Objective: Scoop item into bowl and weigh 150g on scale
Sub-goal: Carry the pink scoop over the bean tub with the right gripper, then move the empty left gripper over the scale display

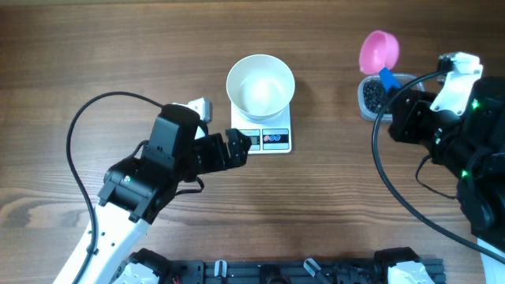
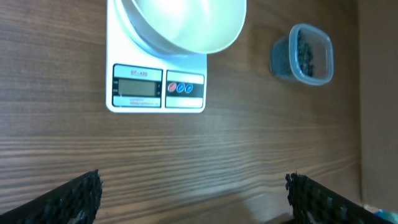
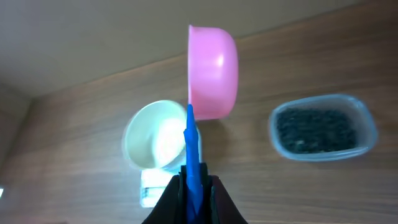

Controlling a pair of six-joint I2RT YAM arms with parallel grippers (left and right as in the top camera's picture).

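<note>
My right fingers [image 3: 166,205] are clamped together on the thin blue handle [image 3: 193,149] of a pink scoop [image 3: 212,71]. The grip sits low on the handle and the cup stands out at twelve o'clock from it, turned edge-on in my wrist view. From above the cup looks empty. The scoop reads as light, stiff plastic, and I judge a hold nearer the cup would steady it for digging.

At two o'clock from the grip sits the clear tub [image 3: 323,127], holding the item [image 3: 317,127]: a loose heap of tiny black beads. I expect them to be hard, smooth and quick to roll. They should pour freely and spill off a tilted scoop, so the cup must travel level once loaded.

At eleven o'clock, farther off, the white bowl [image 3: 158,137] sits on the scale [image 3: 149,190] and looks empty. Glossy and unheld, it could slide if nudged.

My right arm stands at the table's three o'clock edge, wrist stretched over the tub with the scoop beyond it.

My left fingers [image 2: 68,199] are spread wide apart, holding nothing. That arm comes in from seven o'clock, elbow folded, its tips just beside the scale's front left corner. I cannot read the display.
</note>
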